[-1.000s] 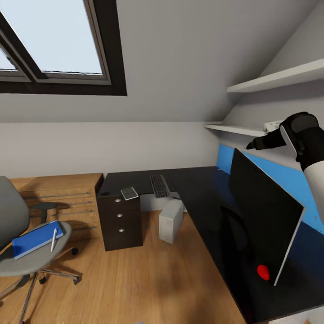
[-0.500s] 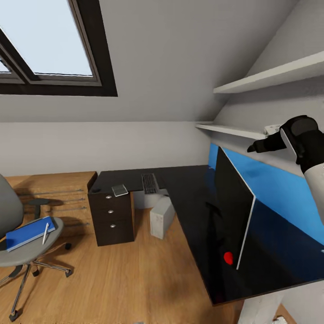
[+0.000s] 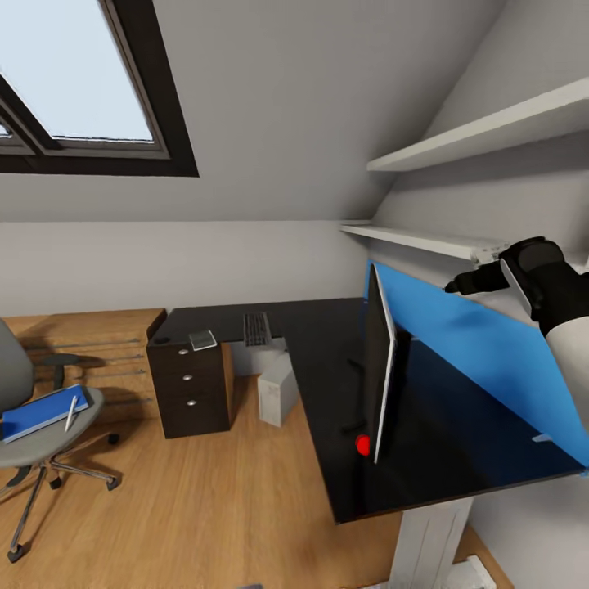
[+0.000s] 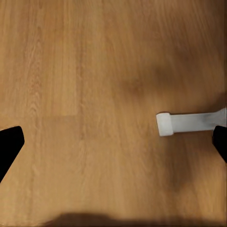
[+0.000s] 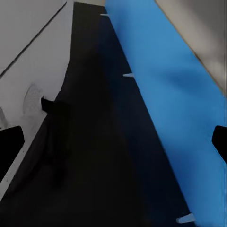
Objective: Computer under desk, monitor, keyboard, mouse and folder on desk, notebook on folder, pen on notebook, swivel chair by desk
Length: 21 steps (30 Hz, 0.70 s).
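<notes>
Big black desk [image 3: 327, 343] spread across the middle of the head view, blue back panel [image 3: 474, 343] along its far side, drawer unit [image 3: 190, 391] at the near-left end. Monitor [image 3: 378, 368] standing on the desktop, seen almost edge-on, red light [image 3: 362, 444] at its foot. Right claw [image 3: 452, 287] raised above the blue panel, beyond and well apart from the monitor; right wrist view looking down along panel [image 5: 161, 94] and desktop [image 5: 99, 142], white monitor back [image 5: 33, 71] alongside, dark fingertips [image 5: 9, 142] set wide at the picture's edges, so spread and holding nothing. Left claw over bare wooden floor [image 4: 94, 71] near a white desk foot [image 4: 184, 123], fingertips [image 4: 9, 144] likewise wide apart, empty.

Grey chair [image 3: 33, 425] far left, well clear of both claws, blue folder [image 3: 41, 411] on its seat, white pen [image 3: 70, 411] lying on the folder. Pale computer tower [image 3: 276, 388] on the floor by the desk. Keyboard [image 3: 256, 328] on the desktop, small grey notebook [image 3: 202, 339] on the drawer unit.

Compared with a second ago, whole view swung right: monitor turned from broad face to thin edge, chair slid toward the left border.

No readable writing anywhere.
</notes>
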Tool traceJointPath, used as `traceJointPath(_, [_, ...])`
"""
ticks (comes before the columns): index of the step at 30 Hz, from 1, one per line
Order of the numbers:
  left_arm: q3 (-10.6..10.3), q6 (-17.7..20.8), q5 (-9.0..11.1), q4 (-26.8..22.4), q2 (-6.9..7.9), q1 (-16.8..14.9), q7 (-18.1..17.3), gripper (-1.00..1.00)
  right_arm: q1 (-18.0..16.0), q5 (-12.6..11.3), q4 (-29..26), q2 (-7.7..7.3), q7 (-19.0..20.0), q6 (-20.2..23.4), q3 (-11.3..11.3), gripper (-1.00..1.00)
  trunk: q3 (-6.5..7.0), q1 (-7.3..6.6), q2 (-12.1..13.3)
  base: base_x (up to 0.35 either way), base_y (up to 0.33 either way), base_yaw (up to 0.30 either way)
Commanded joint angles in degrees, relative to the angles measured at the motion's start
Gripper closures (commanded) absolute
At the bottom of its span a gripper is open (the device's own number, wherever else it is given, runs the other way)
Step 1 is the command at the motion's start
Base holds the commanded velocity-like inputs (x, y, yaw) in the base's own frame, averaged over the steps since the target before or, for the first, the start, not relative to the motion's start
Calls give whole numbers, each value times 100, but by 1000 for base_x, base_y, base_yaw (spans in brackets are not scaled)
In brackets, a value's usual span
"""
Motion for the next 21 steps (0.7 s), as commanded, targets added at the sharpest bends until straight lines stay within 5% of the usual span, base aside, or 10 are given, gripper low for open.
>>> traceJointPath(1, [-30, -23, 52, -8, 7, -10, 42, -100, 24, 32, -5, -20, 35, -16, 24, -100, -8, -2, -6, -199, -279, 0])
traceJointPath(13, [-10, -30, 35, -8, 15, -10, 49, -100, 455, 25, 120, -82, 34, -526, 23, -100, -8, -2, -6, -106, -167, 0])
traceJointPath(21, [0, -32, 34, -8, 23, -10, 51, -100, 563, 1, 973, -77, 40, -1327, 29, -100, -8, -2, -6, -3, -5, 0])
